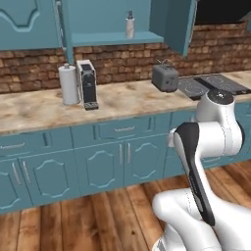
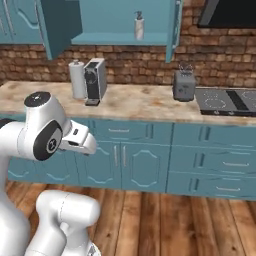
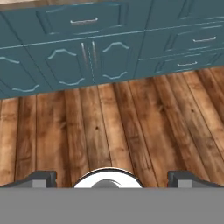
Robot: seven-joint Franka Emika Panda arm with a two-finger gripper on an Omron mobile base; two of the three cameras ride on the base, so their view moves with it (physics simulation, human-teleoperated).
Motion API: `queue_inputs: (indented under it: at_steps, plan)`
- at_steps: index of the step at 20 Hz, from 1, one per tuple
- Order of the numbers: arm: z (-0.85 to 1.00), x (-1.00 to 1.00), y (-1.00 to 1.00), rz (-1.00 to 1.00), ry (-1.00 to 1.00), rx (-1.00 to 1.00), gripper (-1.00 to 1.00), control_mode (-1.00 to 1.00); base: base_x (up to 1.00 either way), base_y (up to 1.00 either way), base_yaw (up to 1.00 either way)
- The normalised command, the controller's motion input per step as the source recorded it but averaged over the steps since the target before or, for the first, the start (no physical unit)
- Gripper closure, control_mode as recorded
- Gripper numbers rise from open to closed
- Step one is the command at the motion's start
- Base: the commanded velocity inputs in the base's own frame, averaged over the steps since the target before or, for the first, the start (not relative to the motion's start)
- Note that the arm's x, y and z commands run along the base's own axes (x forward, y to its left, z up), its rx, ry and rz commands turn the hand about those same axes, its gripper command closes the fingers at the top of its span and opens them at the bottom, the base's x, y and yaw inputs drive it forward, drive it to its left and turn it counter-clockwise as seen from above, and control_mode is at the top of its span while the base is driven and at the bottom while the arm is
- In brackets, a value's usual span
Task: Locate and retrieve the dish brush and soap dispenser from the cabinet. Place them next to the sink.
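On the surface [image 1: 122,105], from the left, stand a paper-towel roll [image 1: 69,84], a coffee machine [image 1: 87,84] and a toaster [image 1: 165,77]. Above them the cabinet [image 1: 179,24] hangs open, the soap dispenser [image 1: 130,25] upright on its shelf. The hand [image 3: 112,178] points down at the wooden floor [image 3: 109,131], fingers spread wide, holding nothing.

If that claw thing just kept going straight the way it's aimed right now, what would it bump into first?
Most likely the wooden floor. The gripper, its jaws wide open and holding nothing, looks down at the planks in front of the base cabinets. Nothing lies between in the hand view, though depth is hard to judge.
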Motion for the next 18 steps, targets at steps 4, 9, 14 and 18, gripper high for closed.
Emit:
queue_inputs:
  at_steps: [4,9,14,18]
  plan:
    - [0.0,0.0,0.0,0.0,0.0,0.0,-1.0,1.0,1.0,0.35,-0.03]
    - [0.0,0.0,0.0,0.0,0.0,0.0,-1.0,1.0,0.99,0.34,-0.03]
    - [0.0,0.0,0.0,0.0,0.0,0.0,-1.0,1.0,0.93,0.31,-0.03]
    - [0.0,0.0,0.0,0.0,0.0,0.0,-1.0,1.0,0.78,0.26,-0.01]
